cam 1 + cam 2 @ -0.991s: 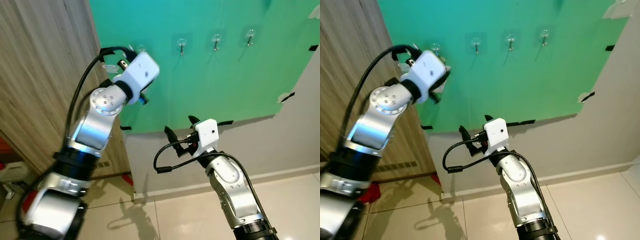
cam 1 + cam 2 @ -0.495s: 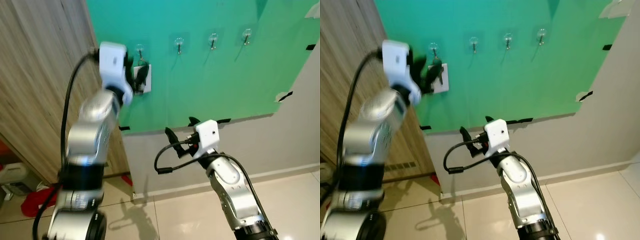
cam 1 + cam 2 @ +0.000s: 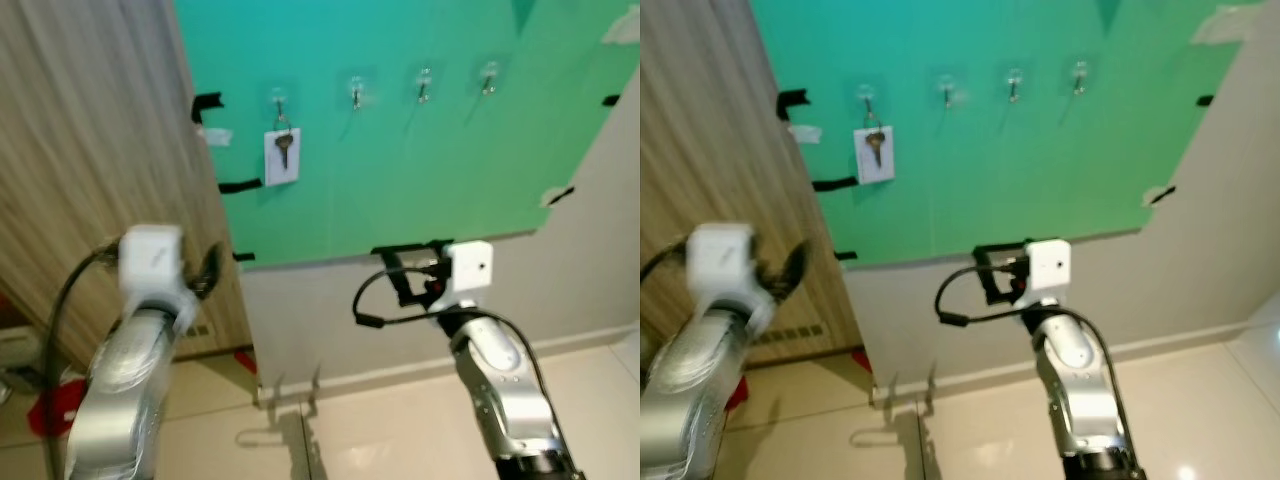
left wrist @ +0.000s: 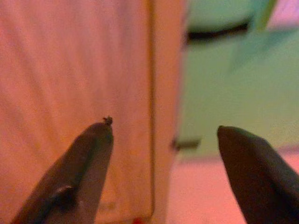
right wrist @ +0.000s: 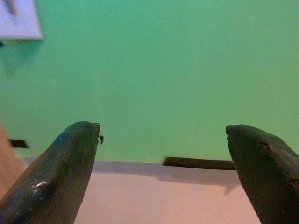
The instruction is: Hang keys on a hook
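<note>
On the green wall sheet, the keys hang from the leftmost hook; light, stiff, best held by the tag. Both the left gripper and the right gripper are wide apart, empty.

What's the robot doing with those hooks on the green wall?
It is hanging keys. The keys, with a white tag, hang on the leftmost hook of four on the green sheet. The other three hooks are bare. The left hand is low, beside the wooden panel, open and holding nothing. The right hand is raised in front of the wall below the sheet, open and empty too. The job looks done.
</note>
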Controlling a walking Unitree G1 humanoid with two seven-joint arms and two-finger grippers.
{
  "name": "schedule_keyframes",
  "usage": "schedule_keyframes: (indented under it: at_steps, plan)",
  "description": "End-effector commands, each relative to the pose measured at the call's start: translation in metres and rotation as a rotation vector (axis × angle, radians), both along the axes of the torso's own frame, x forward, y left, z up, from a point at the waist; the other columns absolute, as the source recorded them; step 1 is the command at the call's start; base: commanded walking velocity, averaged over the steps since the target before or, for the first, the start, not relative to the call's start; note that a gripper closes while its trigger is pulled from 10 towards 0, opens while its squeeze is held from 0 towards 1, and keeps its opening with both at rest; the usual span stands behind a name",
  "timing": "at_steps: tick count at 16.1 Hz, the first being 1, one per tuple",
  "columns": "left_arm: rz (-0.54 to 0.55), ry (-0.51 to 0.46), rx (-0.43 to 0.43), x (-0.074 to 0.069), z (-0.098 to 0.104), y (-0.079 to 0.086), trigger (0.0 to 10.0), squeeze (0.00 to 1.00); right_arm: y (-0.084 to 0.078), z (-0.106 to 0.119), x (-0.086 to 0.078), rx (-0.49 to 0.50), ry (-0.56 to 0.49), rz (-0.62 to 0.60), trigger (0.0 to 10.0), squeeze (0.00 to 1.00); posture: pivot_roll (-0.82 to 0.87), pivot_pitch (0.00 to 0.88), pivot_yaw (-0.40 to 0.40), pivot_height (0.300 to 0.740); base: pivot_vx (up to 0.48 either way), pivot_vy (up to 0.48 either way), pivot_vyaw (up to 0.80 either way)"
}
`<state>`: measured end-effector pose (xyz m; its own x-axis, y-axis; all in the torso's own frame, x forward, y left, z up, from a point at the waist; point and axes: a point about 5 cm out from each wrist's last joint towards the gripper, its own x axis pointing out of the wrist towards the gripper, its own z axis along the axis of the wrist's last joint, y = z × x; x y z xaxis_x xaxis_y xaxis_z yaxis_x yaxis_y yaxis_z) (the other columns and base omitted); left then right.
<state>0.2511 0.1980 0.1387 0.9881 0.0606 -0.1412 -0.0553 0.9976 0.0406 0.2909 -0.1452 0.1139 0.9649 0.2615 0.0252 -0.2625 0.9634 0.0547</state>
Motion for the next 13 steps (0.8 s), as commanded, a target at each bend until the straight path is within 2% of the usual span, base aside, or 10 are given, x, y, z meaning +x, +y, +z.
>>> schedule_keyframes:
  at_steps: [1, 2, 3, 4, 5, 6, 7, 8, 10, 13]
  plan:
    - [0.008, 0.005, 0.02, -0.008, -0.004, -0.001, 10.0, 1.0, -0.001, -0.001, 0.001, -0.019, 0.008, -0.006, 10.0, 0.0, -0.04, 0.0, -0.007, 0.74, 0.0, 0.0, 0.0]
    - [0.02, -0.018, 0.006, -0.01, -0.006, -0.003, 10.0, 1.0, 0.0, -0.004, 0.002, -0.03, 0.02, -0.005, 10.0, 0.0, -0.04, 0.0, -0.009, 0.74, 0.0, 0.0, 0.0]
    - [0.022, -0.052, 0.005, -0.006, -0.001, -0.005, 10.0, 0.93, 0.003, -0.006, 0.003, -0.029, 0.023, 0.013, 10.0, 0.0, -0.03, 0.0, -0.014, 0.74, 0.0, 0.0, 0.0]
    - [0.019, -0.073, -0.003, -0.004, 0.001, -0.006, 10.0, 0.93, 0.005, -0.005, 0.003, -0.037, 0.017, 0.026, 10.0, 0.0, -0.03, 0.0, -0.017, 0.74, 0.0, 0.0, 0.0]
    - [0.019, -0.113, 0.041, -0.002, 0.004, -0.007, 10.0, 0.0, 0.019, -0.002, 0.001, -0.064, -0.023, 0.123, 10.0, 0.0, -0.03, 0.0, -0.017, 0.74, 0.0, 0.0, 0.0]
    - [0.001, -0.11, 0.018, -0.001, 0.001, -0.01, 10.0, 0.0, 0.031, -0.004, 0.001, -0.096, -0.027, 0.18, 10.0, 0.0, -0.04, 0.0, -0.015, 0.74, 0.0, 0.0, 0.0]
    - [-0.005, -0.115, 0.001, -0.001, 0.0, -0.012, 10.0, 0.0, 0.031, -0.006, 0.003, -0.069, -0.009, 0.152, 10.0, 0.0, -0.03, 0.0, -0.021, 0.74, 0.0, -0.24, 0.0]
    - [0.012, -0.124, 0.004, -0.002, 0.0, -0.013, 10.0, 0.0, 0.02, -0.011, 0.008, -0.01, 0.045, 0.017, 10.0, 0.0, -0.03, 0.0, -0.024, 0.74, 0.259, -0.401, 0.0]
    - [0.06, -0.105, -0.006, -0.007, -0.007, -0.01, 10.0, 0.0, 0.003, -0.026, 0.006, -0.039, 0.13, -0.094, 10.0, 0.0, -0.03, 0.0, -0.032, 0.74, 0.264, -0.398, 0.0]
    - [0.098, -0.099, -0.003, -0.01, -0.014, -0.007, 10.0, 0.0, -0.002, -0.028, 0.005, -0.051, 0.126, -0.102, 10.0, 0.0, -0.02, 0.0, -0.056, 0.74, 0.299, -0.371, 0.0]
